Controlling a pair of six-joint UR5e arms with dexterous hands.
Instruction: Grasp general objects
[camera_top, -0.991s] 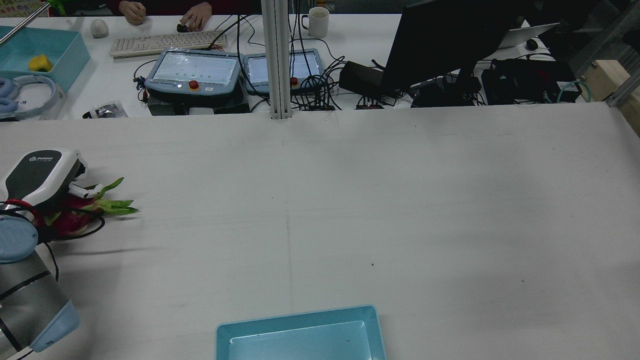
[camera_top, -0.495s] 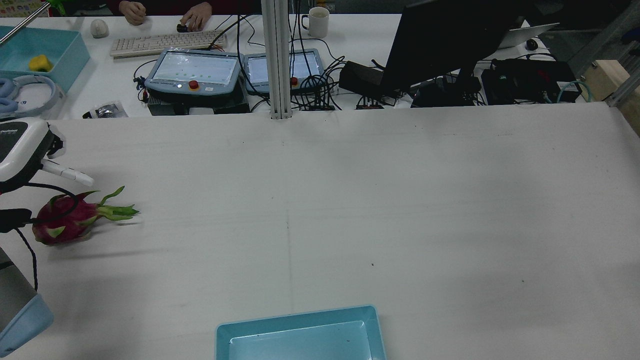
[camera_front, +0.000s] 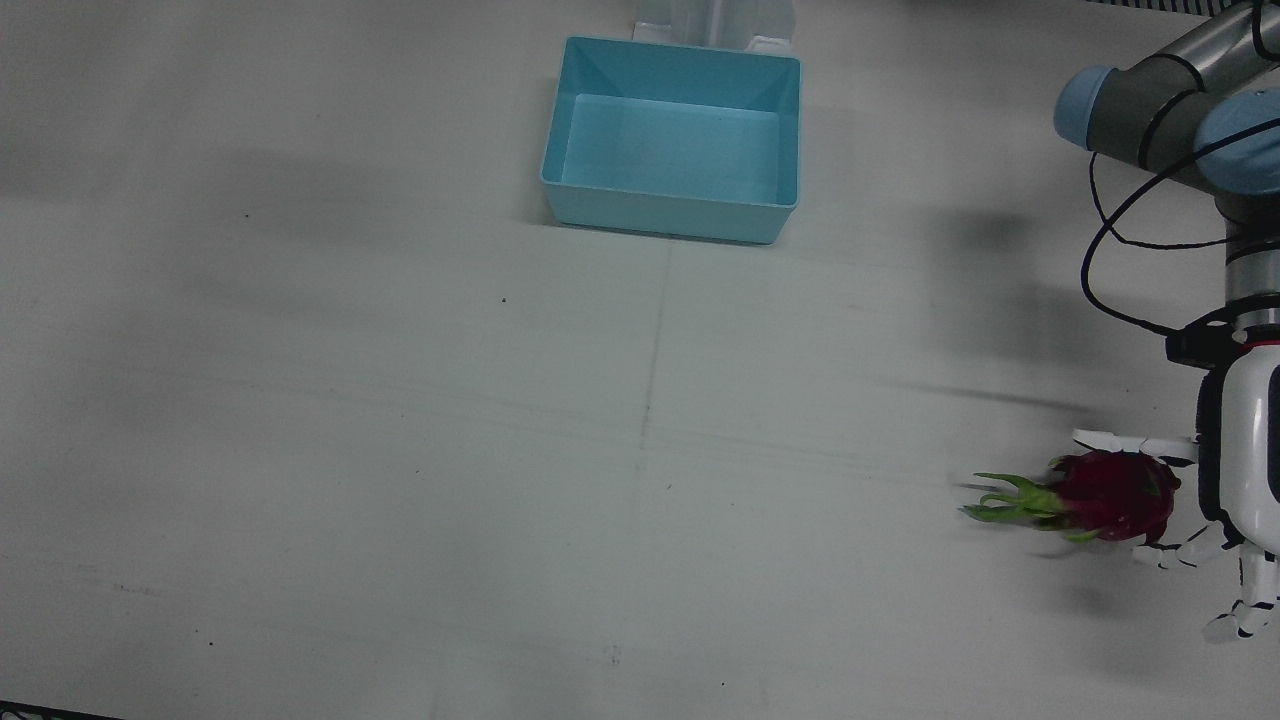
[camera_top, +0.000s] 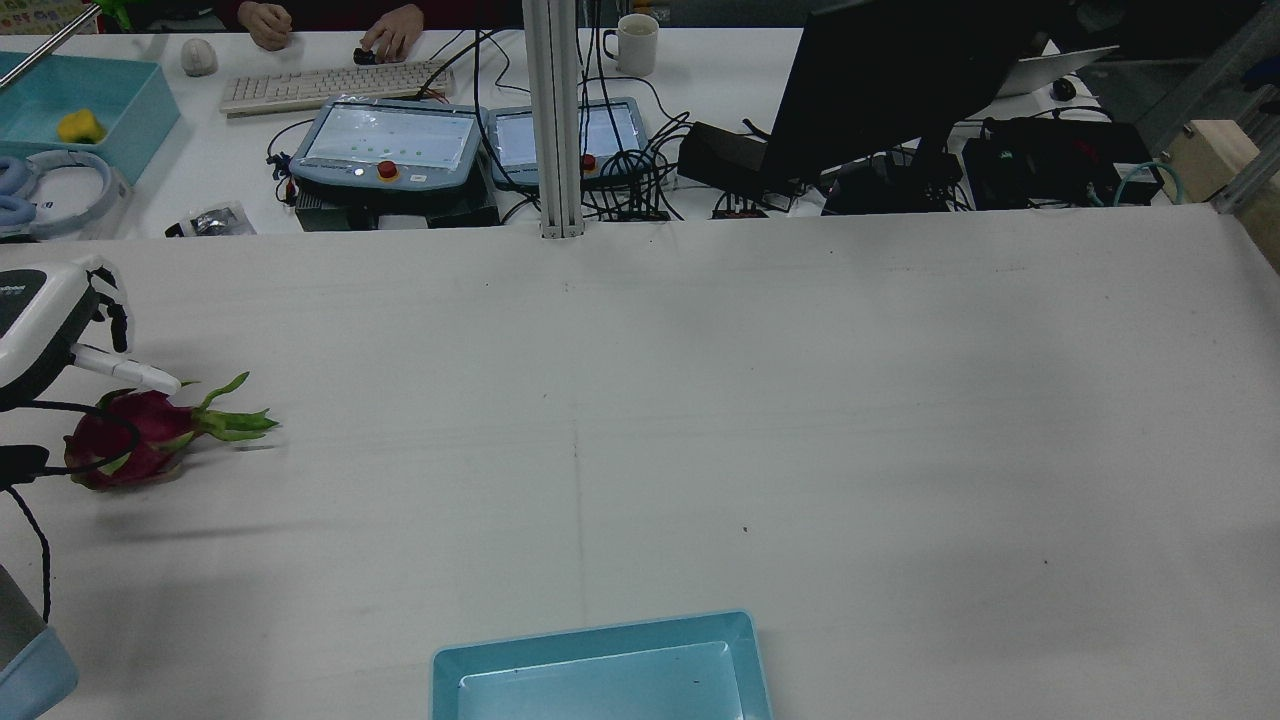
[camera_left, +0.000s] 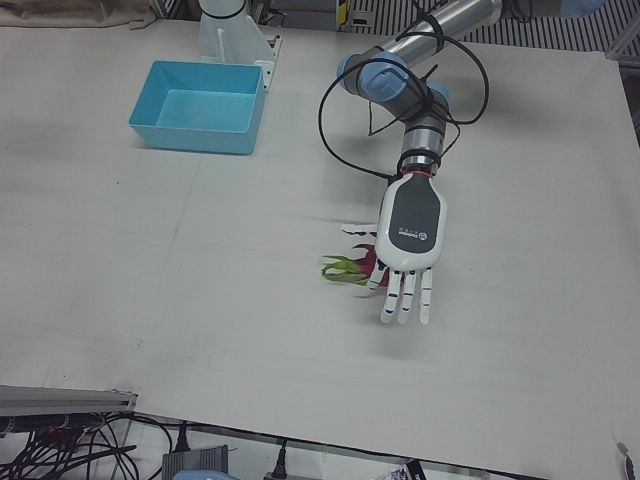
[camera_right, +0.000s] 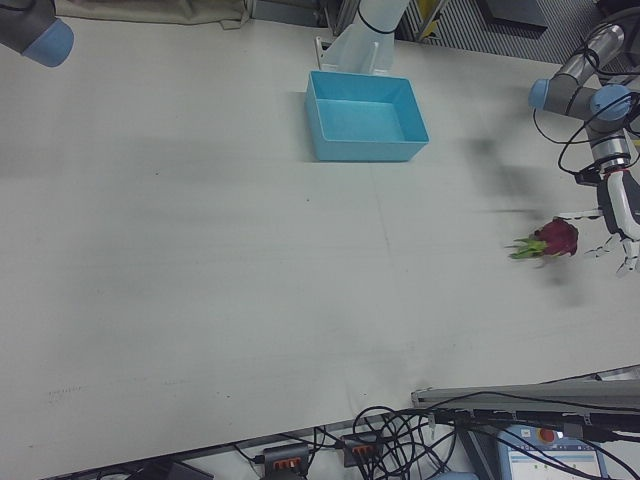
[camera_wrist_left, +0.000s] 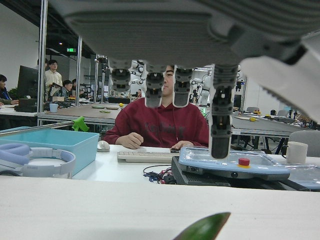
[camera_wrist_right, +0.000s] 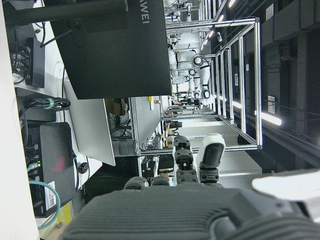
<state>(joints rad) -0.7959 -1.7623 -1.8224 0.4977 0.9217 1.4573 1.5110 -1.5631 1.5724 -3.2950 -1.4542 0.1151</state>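
A magenta dragon fruit (camera_top: 125, 440) with green leaf tips lies on the white table at the far left of the rear view. It also shows in the front view (camera_front: 1110, 495), the left-front view (camera_left: 368, 265) and the right-front view (camera_right: 555, 238). My left hand (camera_front: 1245, 470) (camera_top: 40, 320) (camera_left: 410, 225) (camera_right: 622, 215) hovers beside and just over it, open, fingers still partly curled and thumb spread, holding nothing. The left hand view shows its fingers (camera_wrist_left: 175, 85) and a green leaf tip (camera_wrist_left: 202, 227). My right hand (camera_wrist_right: 192, 165) shows only in its own view, open and empty.
A light blue bin (camera_front: 670, 222) (camera_top: 590, 640) (camera_left: 200, 138) (camera_right: 365, 152) stands at the robot's edge of the table, near the middle. A black cable (camera_front: 1105, 260) loops off my left arm. The operators' desk with pendants (camera_top: 390, 140) and a seated person lies beyond the far edge.
My left hand was down over the dragon fruit, then lifted off and drew back to the left, and now sits slightly higher. The fruit stays on the table.
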